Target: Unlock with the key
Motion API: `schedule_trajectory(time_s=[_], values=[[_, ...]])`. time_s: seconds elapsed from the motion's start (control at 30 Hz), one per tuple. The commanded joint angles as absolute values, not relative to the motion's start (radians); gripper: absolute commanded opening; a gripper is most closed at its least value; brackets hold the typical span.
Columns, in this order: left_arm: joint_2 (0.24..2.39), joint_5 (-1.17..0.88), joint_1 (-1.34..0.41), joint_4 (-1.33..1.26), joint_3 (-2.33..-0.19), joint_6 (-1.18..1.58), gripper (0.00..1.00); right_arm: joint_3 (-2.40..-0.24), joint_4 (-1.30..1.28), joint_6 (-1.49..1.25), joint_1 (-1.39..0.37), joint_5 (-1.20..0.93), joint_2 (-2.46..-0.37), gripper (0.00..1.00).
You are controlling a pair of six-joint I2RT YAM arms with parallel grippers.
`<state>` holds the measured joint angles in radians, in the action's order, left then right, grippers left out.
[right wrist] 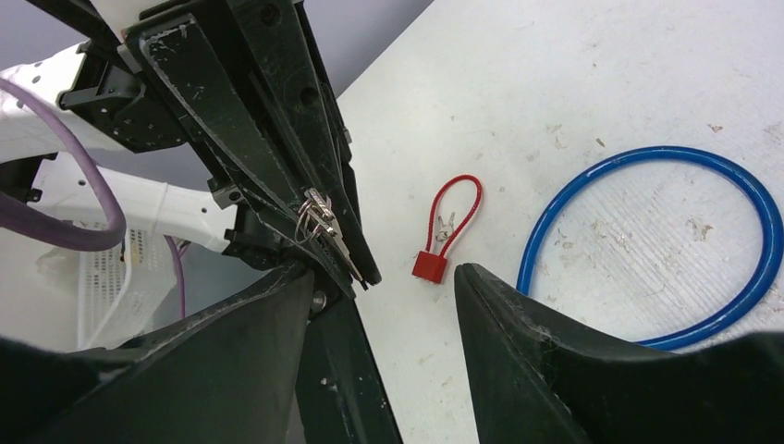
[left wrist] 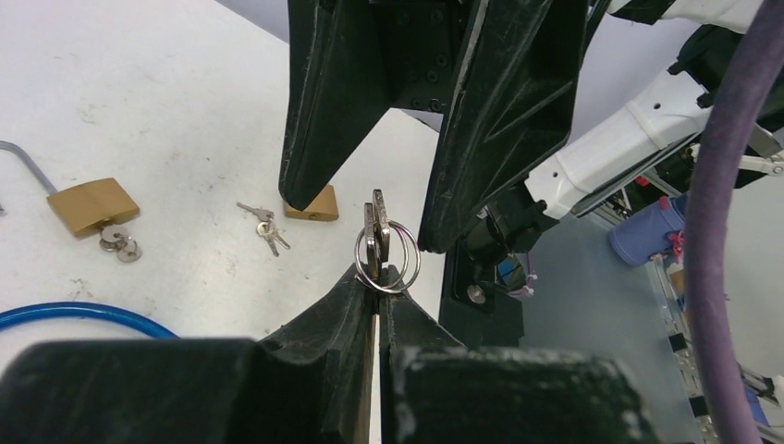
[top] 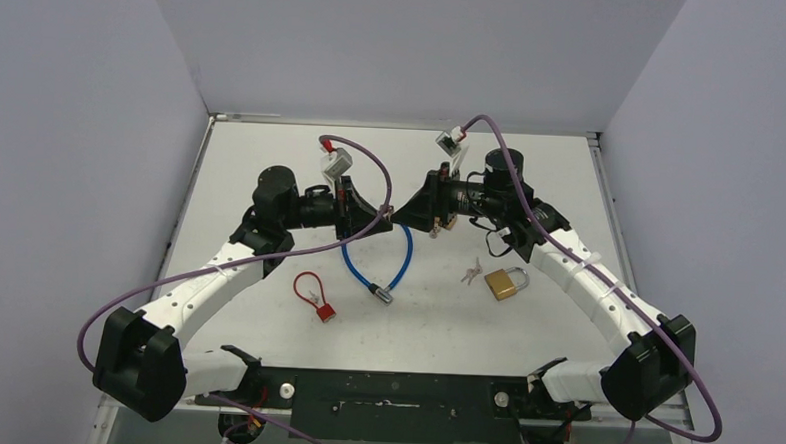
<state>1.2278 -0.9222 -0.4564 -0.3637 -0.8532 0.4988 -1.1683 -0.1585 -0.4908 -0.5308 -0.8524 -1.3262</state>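
Nearest the bases, on the table (top: pixel 261 166): a red lock (top: pixel 325 313) with small keys (right wrist: pixel 445 223) lying inside its loop. To the right is a brass padlock (top: pixel 503 283), with loose keys (top: pixel 471 274) just beside it. Beyond these lies the blue cable lock (top: pixel 381 294). No key lies near it, so it is judged the likely target. No container is on the table.

Farther off, raised above the table centre, the left gripper (left wrist: pixel 377 294) is pinched tight on the keys (left wrist: pixel 377 242). There are two on a ring (left wrist: pixel 399 270), standing out past its tips. The right gripper (right wrist: pixel 379 277) stands wide, its fingers (left wrist: pixel 499 111) flanking the keys and gripping nothing.

Handling, as judged: the keys are light, stiff, smooth metal, apt to swivel on the ring and slip. Hold one key across its flat head, leaving the blade free. The blade end is now pinched.
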Motion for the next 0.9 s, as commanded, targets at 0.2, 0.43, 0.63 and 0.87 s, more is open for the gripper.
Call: schedule_trajectory(time_s=[0.2,0.43,0.63,0.87], values=[[1.241,-1.077,-0.448,-0.506,-0.895,0.614,0.00,-1.150,0.031,-0.494,-0.546,-0.974,-1.286,0.33],[1.265,-1.108,-0.448,-0.583,-0.895,0.685,0.00,-1.161,0.025,-0.480,-0.546,-0.999,-1.285,0.22],[1.272,-1.102,-0.448,-0.604,-0.897,0.706,0.00,-1.161,0.018,-0.474,-0.548,-1.022,-1.286,0.11],[1.278,-1.092,-0.447,-0.596,-0.897,0.695,0.00,-1.153,0.054,-0.499,-0.546,-1.023,-1.285,0.03]])
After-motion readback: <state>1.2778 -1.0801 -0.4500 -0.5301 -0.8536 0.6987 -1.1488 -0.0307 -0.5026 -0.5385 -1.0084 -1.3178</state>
